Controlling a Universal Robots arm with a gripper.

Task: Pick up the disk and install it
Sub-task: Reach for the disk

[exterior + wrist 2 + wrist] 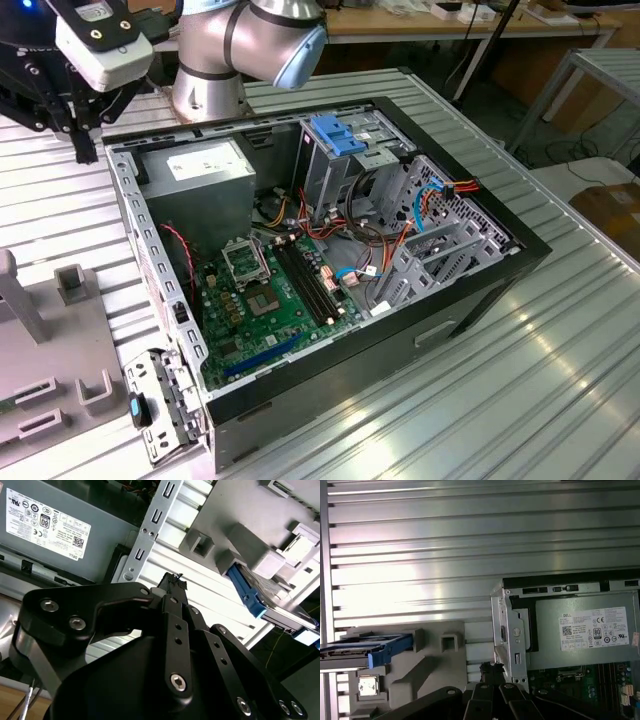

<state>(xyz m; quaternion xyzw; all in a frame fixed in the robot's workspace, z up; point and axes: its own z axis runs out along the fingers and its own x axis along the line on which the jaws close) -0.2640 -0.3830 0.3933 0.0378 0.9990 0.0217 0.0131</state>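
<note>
The disk (355,651) stands on its edge in a slot of a grey fixture block (427,672), its bright blue carrier frame at the end nearest the case. In the second wrist view the disk (287,616) shows its blue edge and grey metal body. My gripper (492,670) hangs above the ribbed aluminium table, between the fixture and the corner of the computer case, well apart from the disk. Its black fingers (172,587) meet at the tips and hold nothing. In the exterior view the gripper (85,148) is at the upper left, just outside the case's back corner.
The open computer case (480,290) fills the table's middle, with a power supply (205,170), green motherboard (270,300), silver drive cage with a blue latch (335,135) and loose cables. The grey fixture plate (60,350) lies at the exterior view's left. A small chip (367,686) rests on it.
</note>
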